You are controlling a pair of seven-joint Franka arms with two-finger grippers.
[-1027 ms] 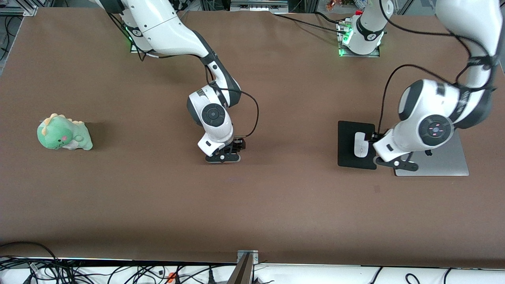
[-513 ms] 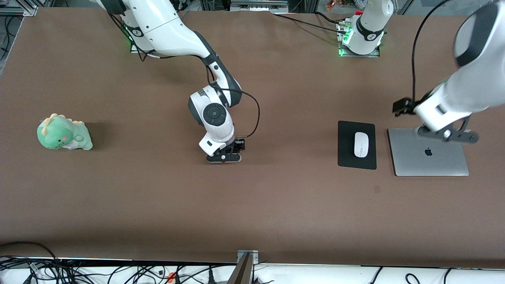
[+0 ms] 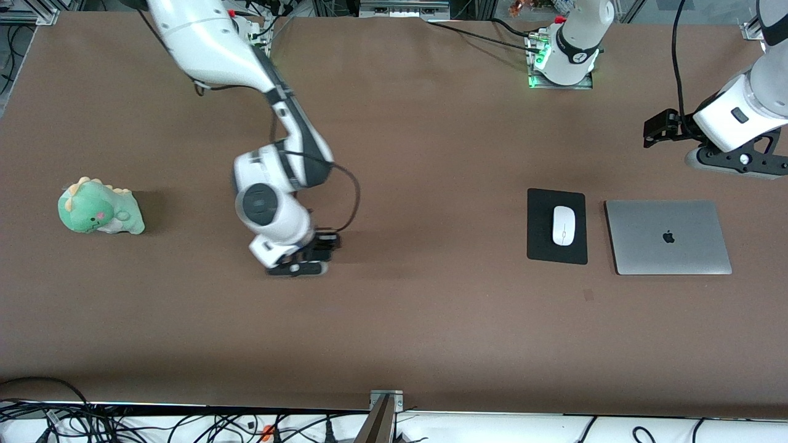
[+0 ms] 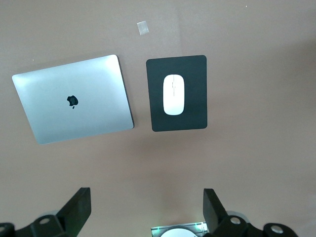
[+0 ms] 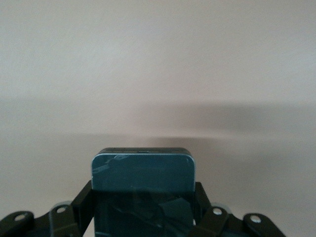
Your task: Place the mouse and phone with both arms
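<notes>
The white mouse (image 3: 562,225) lies on a black pad (image 3: 542,246) beside a silver laptop; it also shows in the left wrist view (image 4: 174,95). My left gripper (image 3: 731,162) is open and empty, high in the air over bare table near the left arm's end (image 4: 146,202). My right gripper (image 3: 295,269) is low over the middle of the table, shut on the black phone (image 5: 143,170), which sticks out between its fingers (image 5: 83,202). The phone is hidden under the hand in the front view.
A closed silver laptop (image 3: 668,237) lies beside the pad toward the left arm's end. A green dinosaur plush (image 3: 98,209) sits near the right arm's end. A small tape patch (image 3: 588,295) is nearer the camera than the pad.
My right gripper has carried the phone toward the right arm's end. My left gripper has risen from beside the mouse and swung away past the laptop; the mouse stays on the pad.
</notes>
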